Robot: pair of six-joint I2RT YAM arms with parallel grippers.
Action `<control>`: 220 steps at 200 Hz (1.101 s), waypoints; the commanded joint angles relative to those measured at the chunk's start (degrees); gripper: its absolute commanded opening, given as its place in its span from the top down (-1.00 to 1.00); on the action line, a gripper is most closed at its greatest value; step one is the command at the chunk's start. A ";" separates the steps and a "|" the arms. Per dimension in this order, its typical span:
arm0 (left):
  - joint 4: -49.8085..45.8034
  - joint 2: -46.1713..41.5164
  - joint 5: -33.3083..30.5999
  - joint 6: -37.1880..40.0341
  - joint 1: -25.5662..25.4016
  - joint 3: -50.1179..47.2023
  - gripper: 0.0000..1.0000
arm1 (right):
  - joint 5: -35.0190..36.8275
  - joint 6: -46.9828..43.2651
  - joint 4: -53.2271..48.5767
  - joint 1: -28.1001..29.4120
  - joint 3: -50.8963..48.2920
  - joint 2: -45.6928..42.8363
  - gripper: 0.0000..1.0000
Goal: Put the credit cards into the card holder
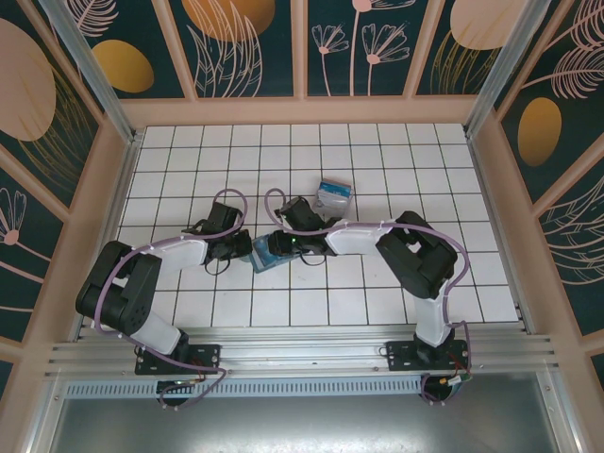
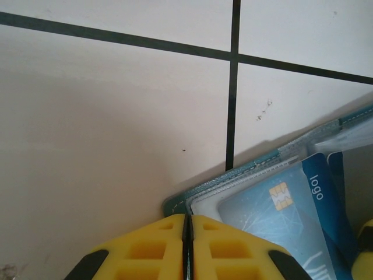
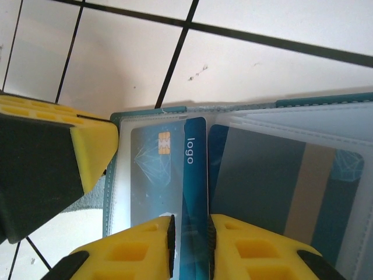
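Left tool (image 2: pixel 187 219) closed at card holder (image 2: pixel 176 205) corner; right tool (image 3: pixel 190 224) astride blue card (image 3: pixel 157 169), grip unclear; tray (image 1: pixel 332 196) nearby.

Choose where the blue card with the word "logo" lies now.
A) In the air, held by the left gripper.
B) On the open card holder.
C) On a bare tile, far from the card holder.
B: the right wrist view shows the blue card lying flat on the open card holder, with the parted fingers of the right gripper over its near edge.
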 commanded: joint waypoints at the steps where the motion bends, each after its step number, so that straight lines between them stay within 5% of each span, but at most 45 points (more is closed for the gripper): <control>1: -1.32 0.94 1.81 -0.51 -0.41 -1.00 0.73 | -1.20 -1.29 -2.96 1.41 2.51 1.14 0.50; 76: -1.41 0.78 1.91 -0.65 -0.42 -0.91 0.73 | -4.12 -6.10 -6.95 3.65 8.84 5.72 0.49; 172: -1.68 1.39 1.90 -0.12 -0.42 -0.39 0.74 | -5.22 -1.62 -4.65 -6.14 -3.22 -10.73 0.39; 220: -1.81 1.65 2.16 -0.07 -0.38 -0.07 0.73 | -9.19 1.37 -2.53 -6.73 -8.73 -10.62 0.33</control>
